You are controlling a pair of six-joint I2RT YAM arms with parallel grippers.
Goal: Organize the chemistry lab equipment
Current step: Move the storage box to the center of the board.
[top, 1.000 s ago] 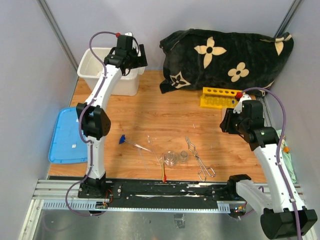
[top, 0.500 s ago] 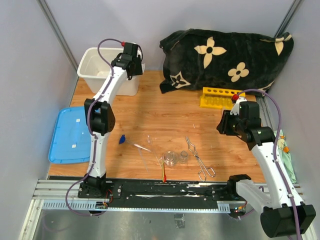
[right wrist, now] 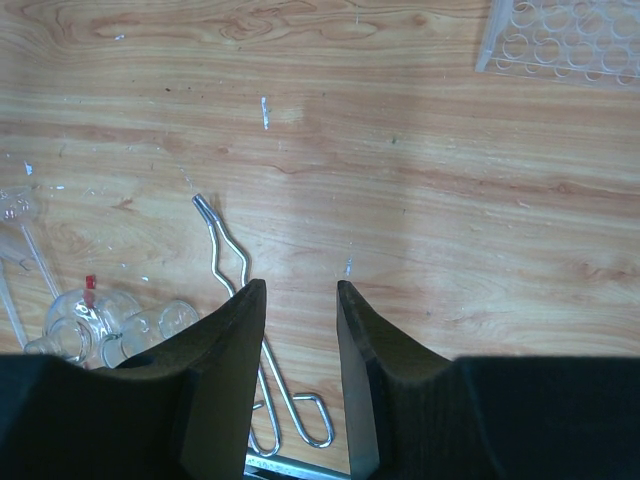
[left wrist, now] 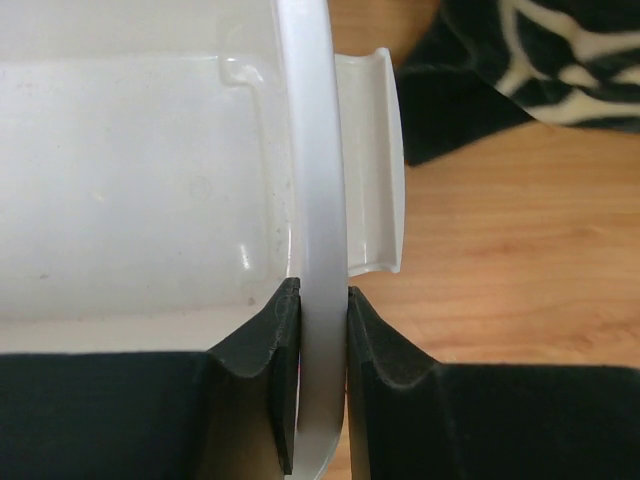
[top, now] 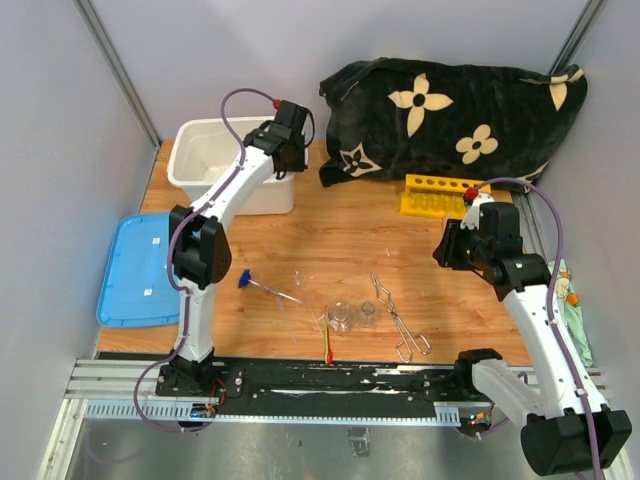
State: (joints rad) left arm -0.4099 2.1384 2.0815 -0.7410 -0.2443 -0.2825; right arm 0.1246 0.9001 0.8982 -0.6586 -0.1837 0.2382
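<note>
Metal tongs [top: 400, 318] and small glass beakers [top: 342, 317] lie at the bench's [top: 330, 230] 6 o'clock, with the yellow rack [top: 437, 195] at 2 o'clock. My right jaws hang released and empty at 3 o'clock. My left jaws clench the white tub's [top: 205, 145] rim at 10 o'clock.

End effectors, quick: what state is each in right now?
Left end effector: closed on the rim of the white tub.
Right end effector: open, holding nothing.

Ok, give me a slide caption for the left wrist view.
Left pincer gripping the rim of the white tub, wooden table and flowered cloth beyond.
</note>
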